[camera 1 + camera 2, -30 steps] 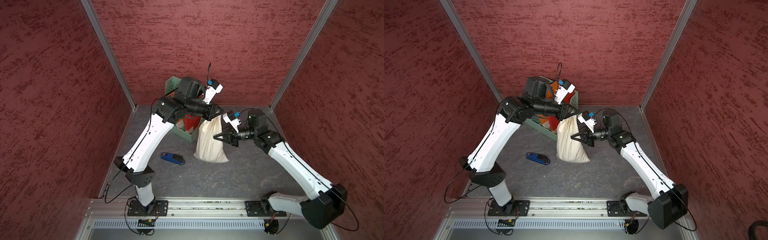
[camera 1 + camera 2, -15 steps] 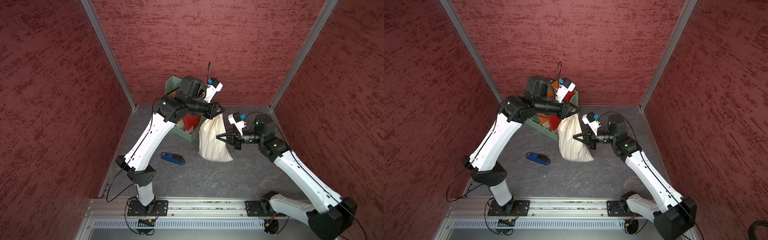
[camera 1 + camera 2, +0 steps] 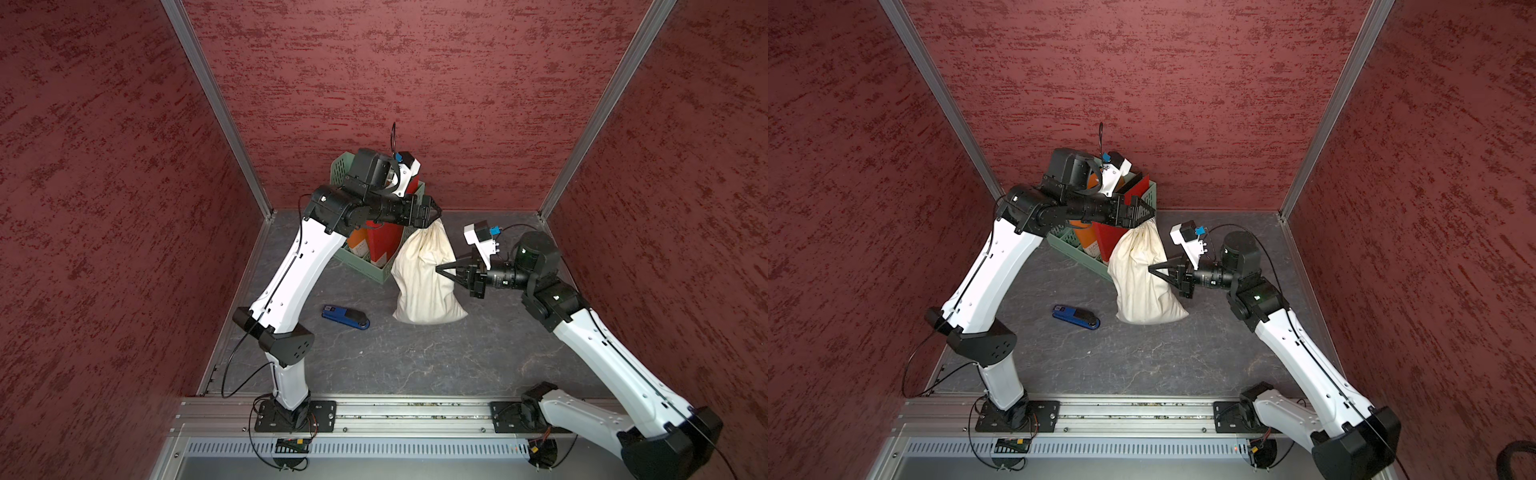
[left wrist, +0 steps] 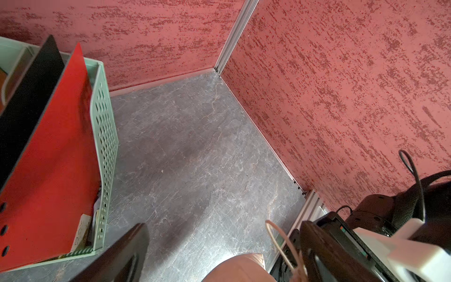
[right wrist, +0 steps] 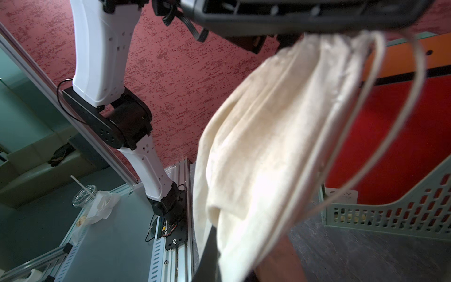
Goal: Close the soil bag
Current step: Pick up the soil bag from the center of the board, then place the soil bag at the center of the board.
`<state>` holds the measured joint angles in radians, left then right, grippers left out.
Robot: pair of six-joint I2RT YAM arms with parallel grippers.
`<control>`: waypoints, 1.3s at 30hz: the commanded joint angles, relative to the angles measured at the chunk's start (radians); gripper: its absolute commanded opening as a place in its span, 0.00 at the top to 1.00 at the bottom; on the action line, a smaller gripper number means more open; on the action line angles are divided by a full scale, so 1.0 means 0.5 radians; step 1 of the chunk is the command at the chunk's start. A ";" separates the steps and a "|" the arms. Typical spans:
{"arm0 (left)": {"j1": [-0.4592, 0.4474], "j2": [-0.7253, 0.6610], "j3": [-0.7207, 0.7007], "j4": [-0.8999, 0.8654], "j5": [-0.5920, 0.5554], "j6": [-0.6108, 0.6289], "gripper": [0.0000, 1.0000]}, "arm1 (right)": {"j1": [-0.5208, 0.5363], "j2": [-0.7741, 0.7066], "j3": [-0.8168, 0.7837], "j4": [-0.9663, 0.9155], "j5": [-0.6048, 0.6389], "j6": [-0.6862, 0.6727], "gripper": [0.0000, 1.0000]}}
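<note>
The soil bag [image 3: 424, 282] [image 3: 1142, 282] is a cream cloth sack standing on the grey floor beside the crate, its neck gathered at the top. My left gripper [image 3: 432, 212] [image 3: 1148, 212] hovers right over that neck. In the left wrist view it [image 4: 224, 227] stands open, with the bag's top [image 4: 239, 268] below the gap and a pale cord loop [image 4: 280, 241] by one finger. My right gripper [image 3: 439, 269] [image 3: 1152, 269] is shut on a fold of the bag's side cloth [image 5: 268, 136]. The cord [image 5: 366, 127] hangs slack alongside the bag.
A green perforated crate [image 3: 365, 266] holding red and orange folders stands against the bag's left, near the back wall. A blue stapler-like object [image 3: 345, 317] lies on the floor left of the bag. Red walls enclose three sides, with a metal rail [image 3: 395, 411] in front.
My left gripper has opened and let go of the bag's neck. My right gripper, still pinching the cloth, drew back to the right, and the bag shifted slightly that way.
</note>
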<state>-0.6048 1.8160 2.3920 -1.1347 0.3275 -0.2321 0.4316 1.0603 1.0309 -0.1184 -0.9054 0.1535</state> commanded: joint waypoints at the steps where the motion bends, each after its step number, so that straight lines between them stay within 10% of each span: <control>1: 0.041 -0.169 -0.047 0.061 -0.084 -0.003 0.00 | 0.013 -0.044 0.138 0.154 0.252 -0.010 1.00; 23: 0.278 -1.123 -1.341 0.505 -0.596 -0.189 0.00 | -0.026 0.548 0.897 -0.045 2.172 -0.278 1.00; 39: 0.404 -1.504 -1.841 0.550 -0.743 -0.195 0.00 | -0.294 1.366 1.084 0.435 2.264 -0.240 1.00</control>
<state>-0.4152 1.0779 1.4876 -0.8856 -0.0219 -0.3256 0.2989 1.7374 1.4982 -0.0784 0.2054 0.0296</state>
